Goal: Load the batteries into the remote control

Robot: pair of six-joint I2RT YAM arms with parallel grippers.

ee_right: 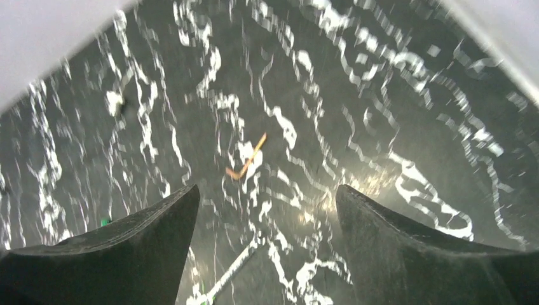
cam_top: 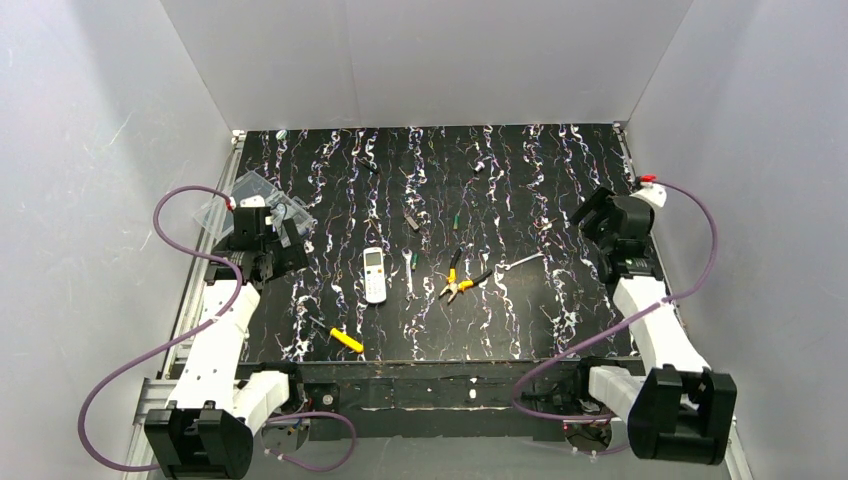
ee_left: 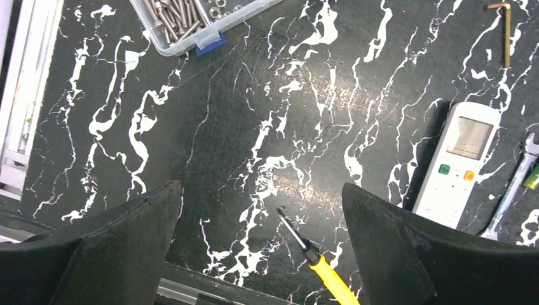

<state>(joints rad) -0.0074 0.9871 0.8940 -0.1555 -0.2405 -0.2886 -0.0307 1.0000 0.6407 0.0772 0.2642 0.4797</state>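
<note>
The white remote control [cam_top: 374, 274] lies face up in the middle of the black marbled table; the left wrist view shows its display and its green and orange buttons [ee_left: 461, 164]. One small green battery [cam_top: 456, 221] lies to the remote's upper right. Another battery [cam_top: 413, 259] rests beside a small wrench, and shows at the right edge of the left wrist view [ee_left: 532, 179]. My left gripper [cam_top: 283, 250] [ee_left: 259, 187] hovers open to the left of the remote, holding nothing. My right gripper [cam_top: 600, 222] [ee_right: 267, 189] stands open over the table's right side, also holding nothing.
A clear box of screws [cam_top: 255, 200] [ee_left: 191, 19] sits at the back left. A yellow-handled screwdriver [cam_top: 346, 340] [ee_left: 324, 267] lies near the front edge. Yellow pliers [cam_top: 456, 283], a small wrench [ee_left: 513, 196], a hex key [ee_left: 505, 32] [ee_right: 246, 160] and a white strip [cam_top: 522, 262] lie near the remote.
</note>
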